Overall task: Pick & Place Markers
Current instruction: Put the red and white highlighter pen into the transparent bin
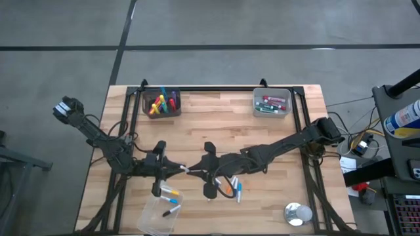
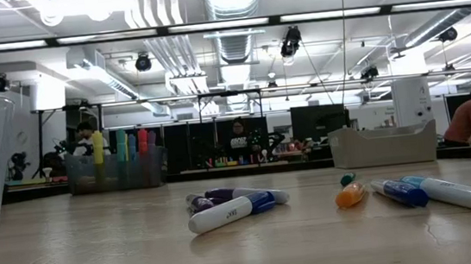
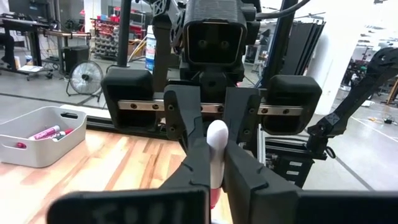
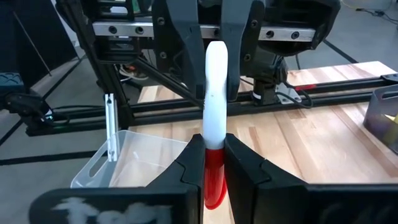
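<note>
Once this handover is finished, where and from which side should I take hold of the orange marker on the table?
Grip the orange marker mid-barrel, coming straight down, jaws across its length: it lies flat on the table, with blue markers close beside it, so a side approach would likely bump them.

One white marker with a red cap (image 4: 211,118) is held level above the table. Loose markers (image 1: 231,189) lie nearby; others fill the bins (image 1: 162,103) (image 1: 271,104) and tray (image 1: 169,196).
</note>
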Controlling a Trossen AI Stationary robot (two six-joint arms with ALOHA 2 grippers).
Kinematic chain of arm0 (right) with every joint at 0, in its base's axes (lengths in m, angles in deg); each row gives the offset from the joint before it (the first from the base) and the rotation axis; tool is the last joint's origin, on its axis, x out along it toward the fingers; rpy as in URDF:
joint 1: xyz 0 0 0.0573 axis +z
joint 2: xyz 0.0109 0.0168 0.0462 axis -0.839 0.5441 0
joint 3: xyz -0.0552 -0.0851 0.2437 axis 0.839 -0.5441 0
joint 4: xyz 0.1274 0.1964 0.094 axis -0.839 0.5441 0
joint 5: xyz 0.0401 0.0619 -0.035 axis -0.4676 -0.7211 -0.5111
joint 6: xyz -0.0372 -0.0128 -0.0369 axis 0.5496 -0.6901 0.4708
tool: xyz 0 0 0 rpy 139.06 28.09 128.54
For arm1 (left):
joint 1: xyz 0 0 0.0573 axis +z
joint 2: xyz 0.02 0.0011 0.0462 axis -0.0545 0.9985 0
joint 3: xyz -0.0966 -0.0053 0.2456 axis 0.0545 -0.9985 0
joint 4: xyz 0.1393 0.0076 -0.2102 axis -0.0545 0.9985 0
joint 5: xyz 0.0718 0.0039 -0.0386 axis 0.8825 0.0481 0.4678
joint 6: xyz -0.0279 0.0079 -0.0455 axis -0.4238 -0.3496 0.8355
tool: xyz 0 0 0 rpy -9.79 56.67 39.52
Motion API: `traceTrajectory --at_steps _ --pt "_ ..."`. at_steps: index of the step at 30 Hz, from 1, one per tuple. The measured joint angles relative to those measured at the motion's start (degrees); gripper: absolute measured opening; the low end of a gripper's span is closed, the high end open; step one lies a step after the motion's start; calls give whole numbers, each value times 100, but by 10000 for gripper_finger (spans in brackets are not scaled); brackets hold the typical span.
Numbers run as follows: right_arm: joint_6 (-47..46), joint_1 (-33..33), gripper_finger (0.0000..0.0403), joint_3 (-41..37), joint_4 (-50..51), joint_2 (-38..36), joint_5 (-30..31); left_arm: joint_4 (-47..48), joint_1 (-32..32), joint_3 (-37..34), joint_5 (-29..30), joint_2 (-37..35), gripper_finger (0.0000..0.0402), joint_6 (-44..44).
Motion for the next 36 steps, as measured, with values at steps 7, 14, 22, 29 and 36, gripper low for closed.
traceTrajectory --at_steps 7,14,22,29,36 --pt "-63 -2 44 0 70 0 -16 62 0 0 -15 0 21 48" --pt "-75 66 106 3 1211 -11 -33 481 -11 4 -170 -15 24 623" --pt "-50 107 151 -96 2278 -7 48 1699 -22 62 -2032 -318 24 2840" --pt "-52 83 155 -456 2285 -5 50 2796 -242 23 -4040 -142 24 5529" --pt "-244 72 143 -704 2258 -4 54 4463 -291 9 -4113 353 24 7248"
